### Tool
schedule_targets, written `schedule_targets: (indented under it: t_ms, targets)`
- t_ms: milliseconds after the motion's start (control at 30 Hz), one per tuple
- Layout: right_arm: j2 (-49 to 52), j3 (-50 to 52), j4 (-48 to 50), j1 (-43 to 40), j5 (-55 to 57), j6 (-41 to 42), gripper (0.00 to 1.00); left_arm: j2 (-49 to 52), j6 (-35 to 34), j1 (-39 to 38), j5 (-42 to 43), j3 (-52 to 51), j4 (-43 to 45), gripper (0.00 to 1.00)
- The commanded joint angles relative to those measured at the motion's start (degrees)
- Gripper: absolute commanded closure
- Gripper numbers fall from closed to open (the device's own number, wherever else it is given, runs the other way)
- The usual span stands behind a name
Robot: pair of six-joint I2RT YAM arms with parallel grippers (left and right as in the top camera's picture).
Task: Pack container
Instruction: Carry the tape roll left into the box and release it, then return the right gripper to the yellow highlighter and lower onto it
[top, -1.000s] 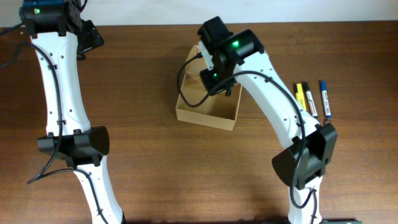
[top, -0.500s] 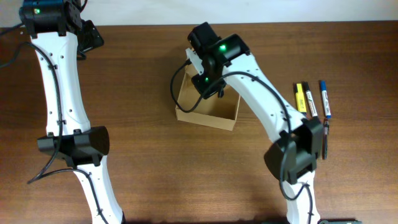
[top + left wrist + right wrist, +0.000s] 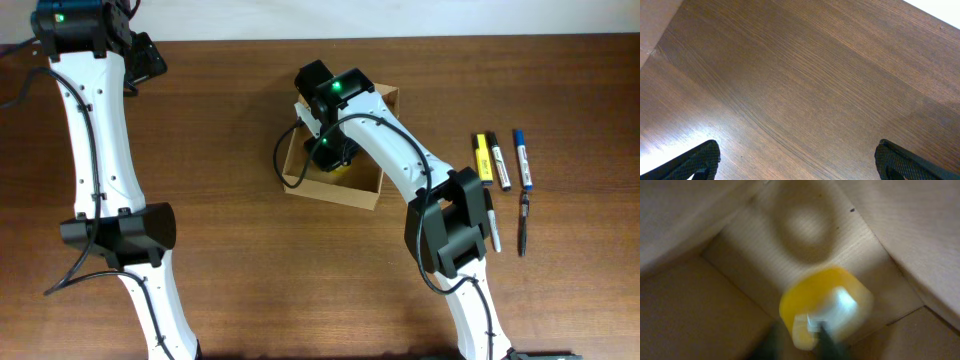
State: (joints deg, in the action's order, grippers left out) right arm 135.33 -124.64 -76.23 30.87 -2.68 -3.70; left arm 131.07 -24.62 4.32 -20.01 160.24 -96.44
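The container point(image 3: 331, 191) is an open tan cardboard box at mid table, its flap lid point(image 3: 385, 98) folded back. My right gripper point(image 3: 330, 150) reaches down inside it, mostly hidden under its own wrist. In the right wrist view a blurred yellow thing point(image 3: 825, 305) with a pale end is in the air above the box floor point(image 3: 800, 225), just ahead of the dark, smeared fingers point(image 3: 829, 341). The blur hides whether they still touch it. A patch of the yellow thing point(image 3: 341, 167) shows from above. My left gripper point(image 3: 797, 160) hangs open over bare wood, far from the box.
Right of the box lie a yellow highlighter point(image 3: 483, 157), a black-and-white marker point(image 3: 499, 163), a blue marker point(image 3: 522, 160) and a dark pen point(image 3: 523, 225). The right arm's elbow point(image 3: 452, 235) stands between them and the box. The left arm point(image 3: 95, 130) runs along the left side.
The right arm has swung left and reached deeper into the box. A yellow patch now shows inside the box below its wrist. The left arm has not moved.
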Motion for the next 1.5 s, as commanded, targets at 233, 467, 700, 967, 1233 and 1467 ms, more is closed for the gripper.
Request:
schedule_targets:
  t_ms: [233, 467, 700, 967, 1233, 1467]
  targets:
    - [-0.22, -0.31, -1.09, 0.55, -0.61, -0.55, 0.59, 0.28, 0.31, 0.24, -0.76, 0.9, -0.09, 0.0]
    - [-6.14, -5.22, -4.55, -0.13, 3.82, 0.28, 0.47, 0.28, 0.31, 0.24, -0.79, 0.9, -0.09, 0.0]
    - [-16.59, -6.78, -5.73, -7.28, 10.49, 4.57, 0.46, 0.28, 0.31, 0.24, -0.79, 0.9, -0.09, 0.0]
    - [-21.24, -6.23, -5.4, -26.58, 8.2, 5.66, 0.45, 0.28, 0.31, 0.24, -0.79, 0.9, -0.09, 0.0]
    - [-19.34, 5.73, -0.98, -40.13, 1.38, 3.96, 0.37, 0.28, 0.31, 0.24, -0.76, 0.9, -0.09, 0.0]
    - [-16.5, 15.8, 3.85, -41.59, 0.24, 3.93, 0.35, 0.28, 0.31, 0.24, -0.79, 0.9, -0.09, 0.0]
